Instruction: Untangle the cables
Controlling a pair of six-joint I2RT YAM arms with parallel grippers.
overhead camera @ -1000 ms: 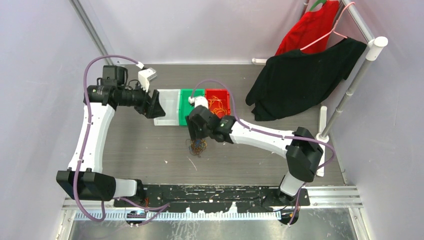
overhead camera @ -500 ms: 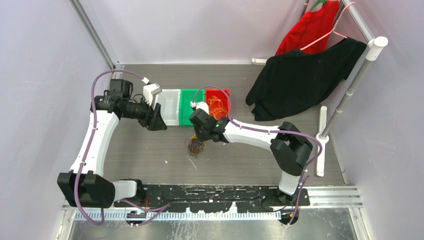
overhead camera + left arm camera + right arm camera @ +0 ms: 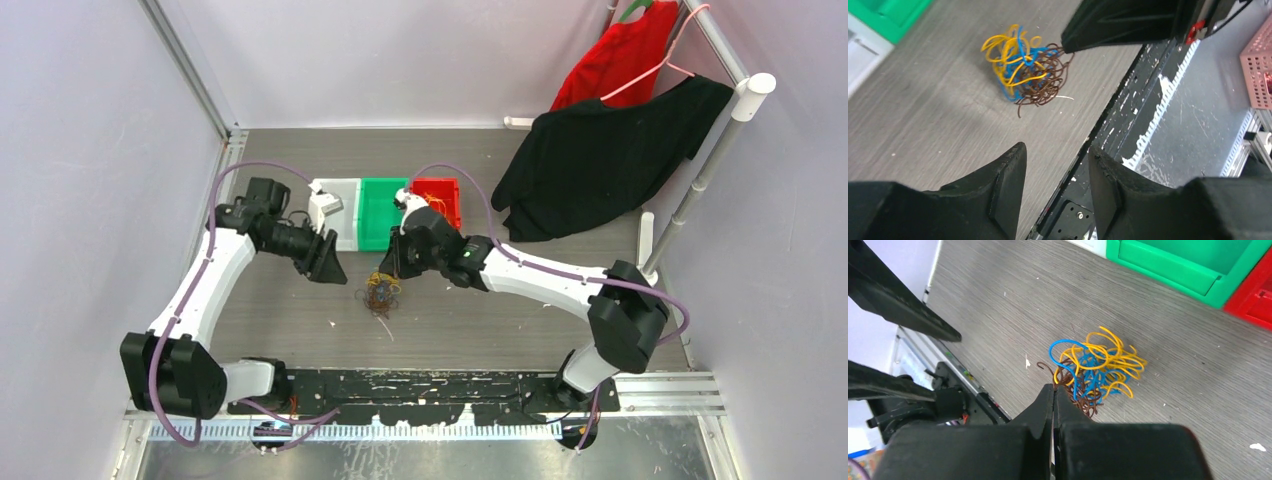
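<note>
Okay, your cables [image 3: 381, 294] are one small clump on the grey counter [image 3: 290, 320], just on the near side of the green bin [image 3: 378, 215]. Orange-yellow, blue and dark brown strands are all looped through each other, with the brown mostly on the side facing your right tool.

Your right tool [image 3: 396, 262] reaches in above the clump from the far right. In its own wrist view [image 3: 1054, 387] the fingers are pressed flat together with no gap. The tips are in the air above the outer brown loops (you can't tell from any view whether a strand is actually pinched). Your left wrist view shows the same overlap, right tool tip [image 3: 1065, 46] above the brown edge of the cables [image 3: 1024, 70].

Your left tool [image 3: 325, 262] hangs left of the clump, near it but not touching. Its jaws stand partway apart with nothing between them [image 3: 1055, 150].

Behind the clump, a white bin [image 3: 345, 225], the green one and a red bin [image 3: 452, 185] stand in a row, touching side by side.
</note>
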